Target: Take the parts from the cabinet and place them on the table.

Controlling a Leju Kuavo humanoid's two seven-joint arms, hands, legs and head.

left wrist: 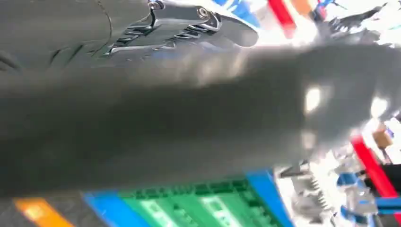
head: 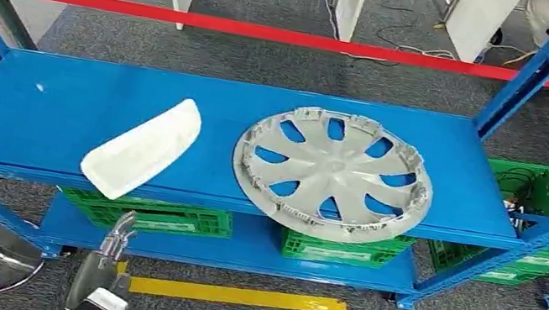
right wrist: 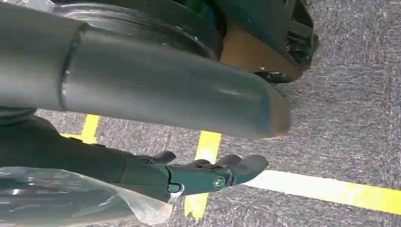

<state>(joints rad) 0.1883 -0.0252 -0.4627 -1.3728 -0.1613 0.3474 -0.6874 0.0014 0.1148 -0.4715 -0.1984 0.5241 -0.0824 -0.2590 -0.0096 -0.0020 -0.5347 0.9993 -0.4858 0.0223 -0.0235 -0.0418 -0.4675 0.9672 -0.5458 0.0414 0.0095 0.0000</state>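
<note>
Two parts lie on the blue shelf (head: 58,108): a white cover (head: 142,147) near the front edge and a grey wheel cover (head: 333,174) beside it, apart. No part is lifted yet; the reach is judged to be in hand. The left hand (head: 107,262) is raised below the white cover, empty, fingers loosely extended. The right hand (right wrist: 189,172) hangs over the floor, fingers apart, empty. Next, a lift over the shelf edge is called for.
</note>
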